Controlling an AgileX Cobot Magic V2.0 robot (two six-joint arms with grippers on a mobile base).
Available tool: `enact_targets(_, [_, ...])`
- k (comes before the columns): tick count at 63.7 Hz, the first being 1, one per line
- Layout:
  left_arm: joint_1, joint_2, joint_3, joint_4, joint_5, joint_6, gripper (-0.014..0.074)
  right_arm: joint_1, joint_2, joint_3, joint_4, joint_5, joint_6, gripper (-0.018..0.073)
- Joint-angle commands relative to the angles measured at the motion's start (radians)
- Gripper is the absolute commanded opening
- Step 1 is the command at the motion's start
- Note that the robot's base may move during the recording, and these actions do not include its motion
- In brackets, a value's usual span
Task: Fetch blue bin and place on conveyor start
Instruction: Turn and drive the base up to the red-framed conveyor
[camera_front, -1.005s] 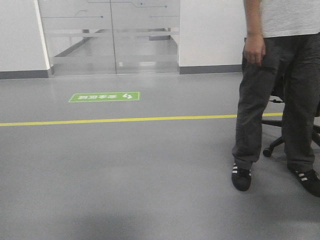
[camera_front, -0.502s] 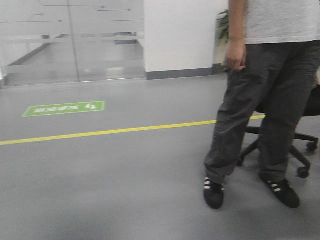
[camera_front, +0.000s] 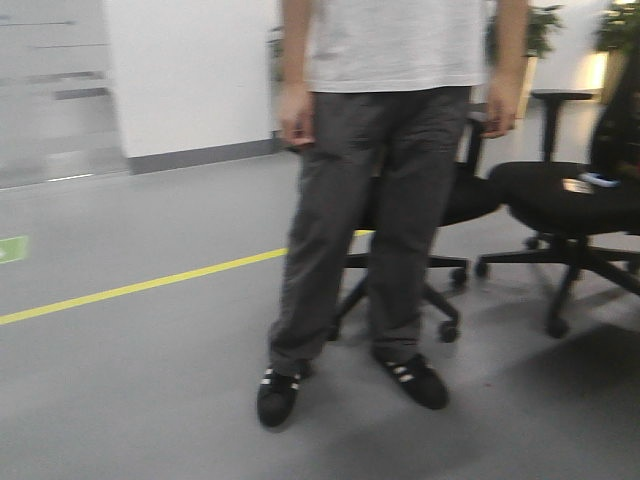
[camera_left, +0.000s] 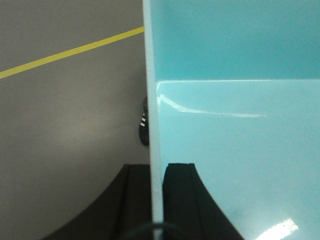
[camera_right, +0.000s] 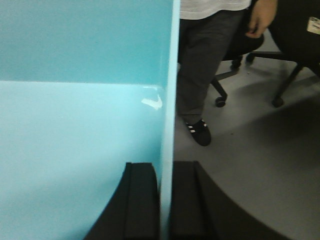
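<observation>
Turquoise blue bin (camera_left: 235, 150) in left pincer (camera_left: 157, 200), right pincer (camera_right: 166, 200); person (camera_front: 385, 200) now centre.

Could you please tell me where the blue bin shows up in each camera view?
Exterior front-facing: not in view.
Left wrist: the blue bin fills the right side.
Right wrist: it fills the left side.
Shared landmark: the bystander's striped black shoes.

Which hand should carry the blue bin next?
Neither alone: the left hand and right hand each pinch one wall of the blue bin, so both must carry it together.
</observation>
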Motion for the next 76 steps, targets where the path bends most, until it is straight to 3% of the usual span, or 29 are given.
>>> enact_targets(1, [-0.003, -0.011, -0.010, 0.004, -0.041, 0.006, -0.0111, 0.000, -0.011, -0.011, -0.023, -0.041, -0.006, -0.0153])
enact_targets(76, [-0.003, -0.011, -0.010, 0.006, -0.041, 0.006, -0.0111, 0.000, -0.011, -0.011, -0.023, -0.095, -0.006, -0.0153])
